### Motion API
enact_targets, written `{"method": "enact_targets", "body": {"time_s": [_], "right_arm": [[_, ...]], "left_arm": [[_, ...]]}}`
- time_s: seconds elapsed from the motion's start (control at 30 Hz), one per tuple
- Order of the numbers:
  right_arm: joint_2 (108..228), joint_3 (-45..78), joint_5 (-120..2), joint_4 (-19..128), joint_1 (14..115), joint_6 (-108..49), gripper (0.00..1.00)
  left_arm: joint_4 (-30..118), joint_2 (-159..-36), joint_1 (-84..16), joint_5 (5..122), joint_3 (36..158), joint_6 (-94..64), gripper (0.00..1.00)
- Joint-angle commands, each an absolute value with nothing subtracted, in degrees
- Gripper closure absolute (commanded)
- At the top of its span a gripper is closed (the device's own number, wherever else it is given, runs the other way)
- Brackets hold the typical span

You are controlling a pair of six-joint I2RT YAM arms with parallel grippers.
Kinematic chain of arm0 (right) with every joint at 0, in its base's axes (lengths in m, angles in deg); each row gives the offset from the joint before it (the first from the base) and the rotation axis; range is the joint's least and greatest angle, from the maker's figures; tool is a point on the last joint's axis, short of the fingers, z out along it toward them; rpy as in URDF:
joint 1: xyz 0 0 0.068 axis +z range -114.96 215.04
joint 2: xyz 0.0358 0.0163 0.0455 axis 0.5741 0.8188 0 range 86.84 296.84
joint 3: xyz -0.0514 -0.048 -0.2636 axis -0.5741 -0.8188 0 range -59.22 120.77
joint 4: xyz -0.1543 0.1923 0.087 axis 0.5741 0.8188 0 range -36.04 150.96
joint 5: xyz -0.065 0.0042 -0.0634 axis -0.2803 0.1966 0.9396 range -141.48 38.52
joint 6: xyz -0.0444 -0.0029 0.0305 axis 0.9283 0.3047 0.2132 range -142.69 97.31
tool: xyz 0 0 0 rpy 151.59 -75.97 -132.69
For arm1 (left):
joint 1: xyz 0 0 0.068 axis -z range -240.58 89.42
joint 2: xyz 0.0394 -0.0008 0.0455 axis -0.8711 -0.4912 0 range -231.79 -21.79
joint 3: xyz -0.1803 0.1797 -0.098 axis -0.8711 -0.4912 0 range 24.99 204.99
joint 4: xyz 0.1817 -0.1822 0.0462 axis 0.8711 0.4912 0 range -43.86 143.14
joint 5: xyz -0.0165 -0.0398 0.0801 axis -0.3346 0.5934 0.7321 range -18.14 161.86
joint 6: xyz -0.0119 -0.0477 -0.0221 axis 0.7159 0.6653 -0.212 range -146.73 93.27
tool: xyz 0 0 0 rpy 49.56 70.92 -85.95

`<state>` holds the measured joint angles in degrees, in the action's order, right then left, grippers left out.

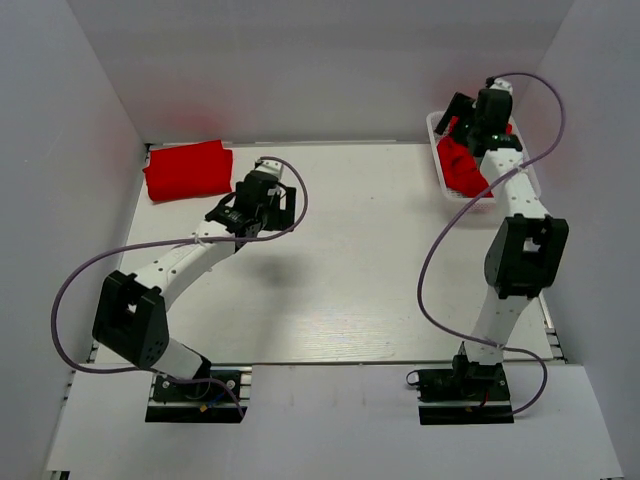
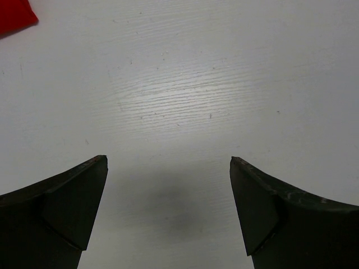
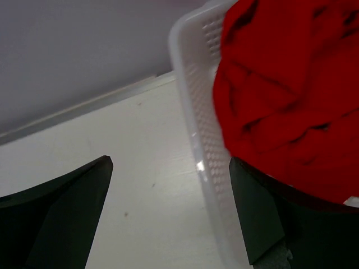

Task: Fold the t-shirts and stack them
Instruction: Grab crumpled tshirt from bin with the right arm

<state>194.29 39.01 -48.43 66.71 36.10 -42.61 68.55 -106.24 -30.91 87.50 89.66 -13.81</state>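
left gripper [image 2: 168, 161] spread wide over table [image 2: 196, 84]; right gripper [image 3: 171, 161] spread too, at basket [image 3: 193, 84] of crumpled t-shirts [image 3: 286, 89], folded t-shirt [image 1: 188, 170] far-left corner

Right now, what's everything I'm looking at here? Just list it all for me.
folded t-shirts: one pile, red, table's far left corner
crumpled t-shirts: number unclear, red, heaped in the basket
basket: one, white mesh, far right
table: one, white
cables: two, purple, one looping off each arm
left gripper: black fingers, open, over bare table
right gripper: black fingers, open, at the basket's edge
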Motion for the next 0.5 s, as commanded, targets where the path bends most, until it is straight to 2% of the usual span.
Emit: {"method": "enact_targets", "body": {"time_s": [0.0,0.23,0.4,0.47], "right_arm": [[202.21,49.65,-39.36,78.12,31.54,-43.44,0.1],[214.36,65.56,-39.44,74.9,28.1,-41.59,0.1],[220.16,67.07,-43.48,66.36,26.69,-41.94,0.1],[221.83,67.33,-45.06,61.97,26.34,-42.64,0.12]], "left_arm": [[68.9,-106.78,-31.32,86.54,92.32,-14.69,0.0],[67.05,-109.41,-31.84,85.93,92.85,-15.22,0.0],[66.53,-113.63,-31.84,85.4,95.56,-15.75,0.0],[67.14,-114.69,-31.84,85.4,96.35,-15.75,0.0]]}}
